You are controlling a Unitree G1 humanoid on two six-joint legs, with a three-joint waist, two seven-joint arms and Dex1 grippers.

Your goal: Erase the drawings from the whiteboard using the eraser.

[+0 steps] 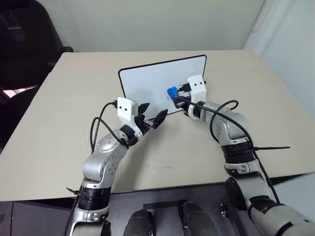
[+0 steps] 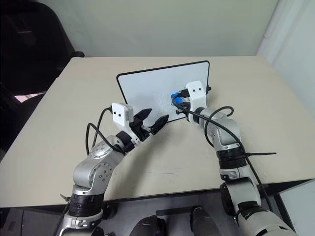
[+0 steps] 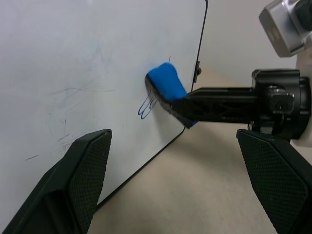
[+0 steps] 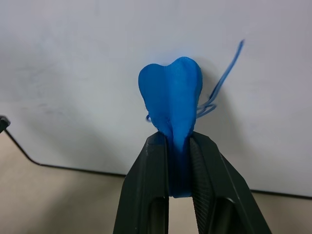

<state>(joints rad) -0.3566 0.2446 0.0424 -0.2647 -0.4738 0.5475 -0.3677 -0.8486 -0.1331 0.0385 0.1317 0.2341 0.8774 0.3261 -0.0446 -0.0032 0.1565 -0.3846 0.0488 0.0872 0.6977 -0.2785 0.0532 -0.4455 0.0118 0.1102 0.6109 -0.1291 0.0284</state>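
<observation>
The right claw [image 4: 179, 161] is clamped hard on the eraser [image 4: 171, 100], its two black fingers squeezing the soft blue block until its free end bulges into a rounded, heart-like lobe. That lobe is pressed flat-on against the face of the whiteboard [image 1: 147, 83], right over the drawings [image 3: 147, 105], a few thin looping blue pen strokes near the board's lower right corner; some loops and one long stroke show beside the block, so the wiping looks unfinished. Gripping the eraser by its back end leaves the padded front free to rub, which seems to be why it is held so.

The whiteboard stands tilted up on the beige worktop [image 1: 59, 123], its face turned toward the robot. How it is propped cannot be told. Its surface is glossy white, with faint grey smudges and scratches, and is bounded by a thin black frame with rounded corners.

The left claw [image 1: 151, 116] hangs with its jaws wide apart, holding nothing, just in front of the board's lower edge, seemingly ready to steady it against the eraser's push. Its finger pads [image 3: 78, 180] are matt black with a fine dimpled texture, plainly made for grip. The worktop itself is smooth, plain and pale.
</observation>
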